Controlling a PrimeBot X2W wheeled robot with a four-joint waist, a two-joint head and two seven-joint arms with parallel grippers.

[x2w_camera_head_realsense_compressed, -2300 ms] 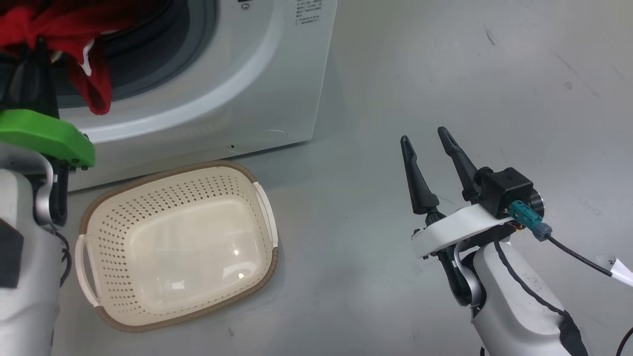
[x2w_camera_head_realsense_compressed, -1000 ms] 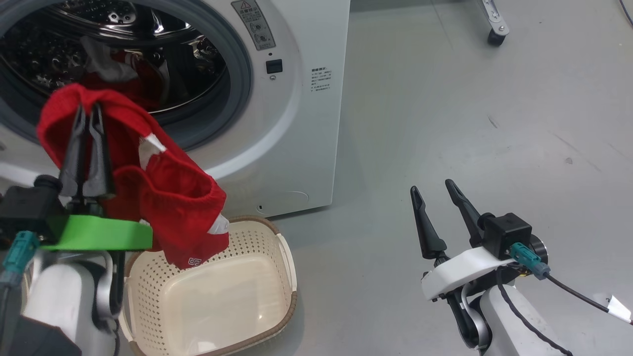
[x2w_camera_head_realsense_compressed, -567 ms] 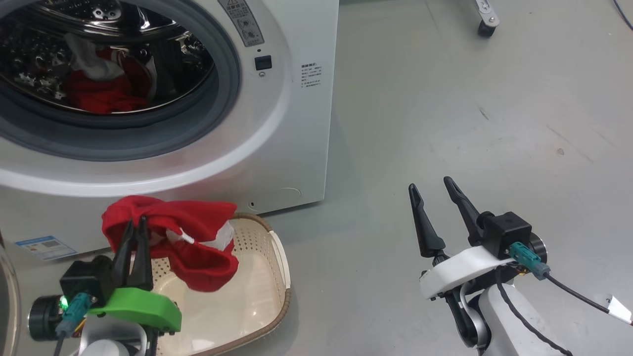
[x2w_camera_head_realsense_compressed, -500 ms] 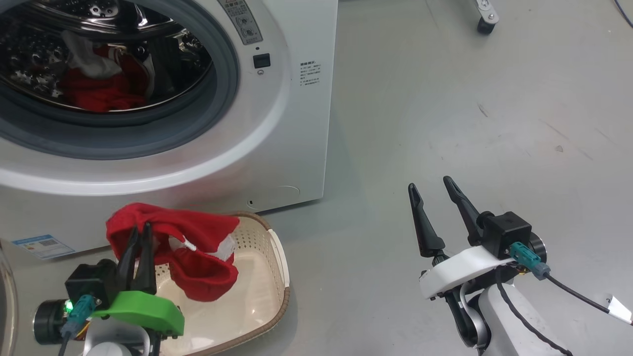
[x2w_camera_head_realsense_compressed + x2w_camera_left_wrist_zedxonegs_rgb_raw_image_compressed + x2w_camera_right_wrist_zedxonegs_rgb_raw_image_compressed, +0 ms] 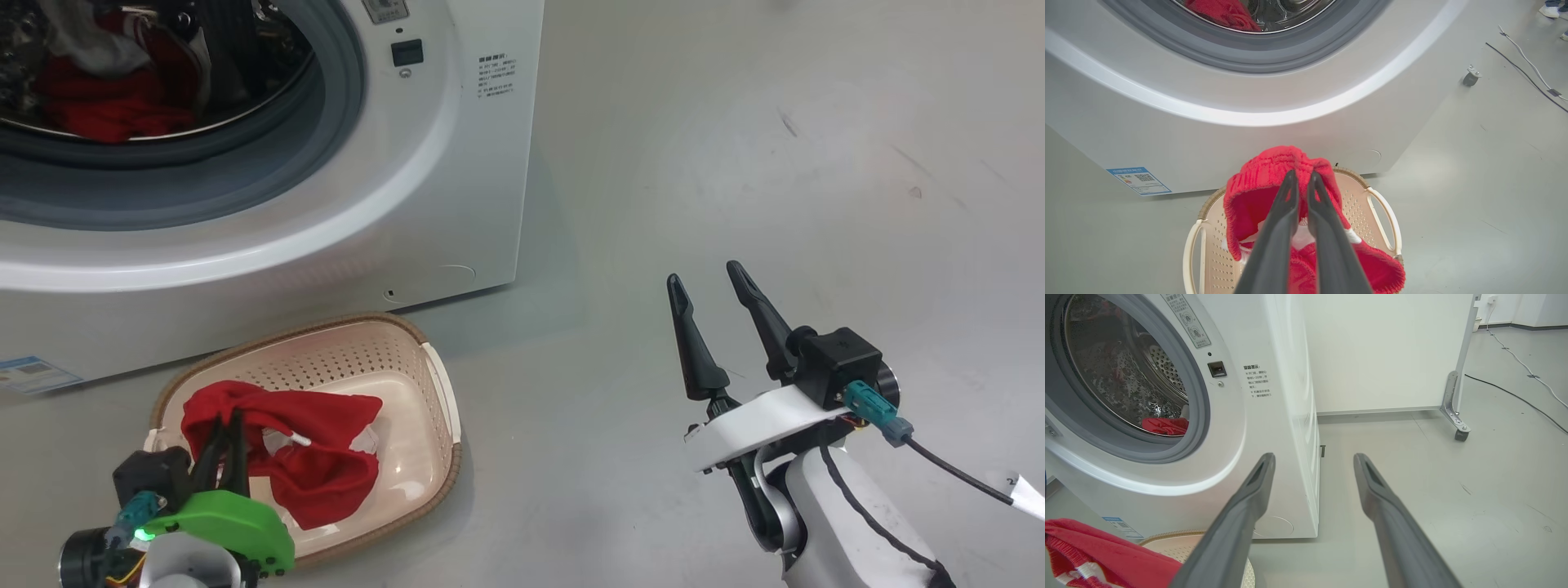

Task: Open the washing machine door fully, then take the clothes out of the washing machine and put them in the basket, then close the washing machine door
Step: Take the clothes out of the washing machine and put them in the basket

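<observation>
The white washing machine (image 5: 457, 163) stands with its drum mouth uncovered, and red clothes (image 5: 98, 106) lie inside the drum. Its door is out of view. The cream basket (image 5: 441, 408) sits on the floor in front of the machine. My left gripper (image 5: 229, 425) is shut on a red garment (image 5: 310, 474) with white trim, which sags into the basket. In the left wrist view the closed fingertips of the left gripper (image 5: 1300, 175) pinch the garment's top fold (image 5: 1265, 183) over the basket (image 5: 1380, 212). My right gripper (image 5: 710, 282) hovers open and empty over the floor to the right.
A white wheeled panel with a caster (image 5: 1457, 433) stands behind and to the right of the machine. Cables (image 5: 1515, 392) run across the grey floor there. A blue sticker (image 5: 33, 371) marks the machine's lower front. Bare floor lies right of the basket.
My left gripper has brought the red garment down from in front of the drum mouth into the basket. The head camera has tilted down. The right gripper stayed open in place.
</observation>
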